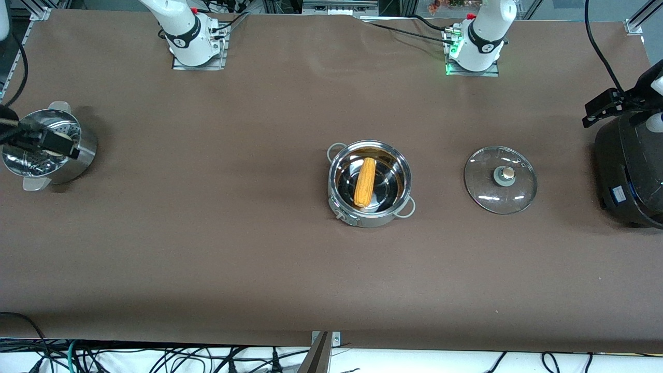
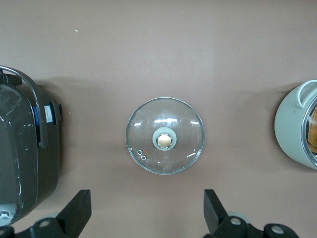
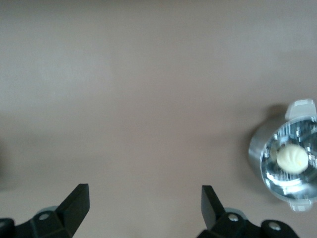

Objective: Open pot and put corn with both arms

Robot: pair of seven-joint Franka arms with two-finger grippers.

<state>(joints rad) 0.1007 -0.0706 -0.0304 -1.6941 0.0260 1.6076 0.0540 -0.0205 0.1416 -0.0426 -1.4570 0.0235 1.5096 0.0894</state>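
Observation:
The shiny steel pot (image 1: 370, 184) stands uncovered at the middle of the table, and its edge shows in the left wrist view (image 2: 297, 124). The yellow-orange corn (image 1: 365, 182) lies inside it. The glass lid (image 1: 500, 180) with its tan knob lies flat on the table beside the pot, toward the left arm's end, and also shows in the left wrist view (image 2: 165, 135). My left gripper (image 2: 147, 213) is open and empty, raised high near the lid and the rice cooker; it shows at the front view's edge (image 1: 601, 109). My right gripper (image 3: 143, 208) is open and empty, raised high by the steamer (image 1: 62, 145).
A perforated steel steamer (image 1: 83, 150) with a white bun (image 3: 291, 158) stands at the right arm's end of the table. A black rice cooker (image 1: 629, 171) stands at the left arm's end, also seen in the left wrist view (image 2: 25, 163). Brown tabletop surrounds the pot.

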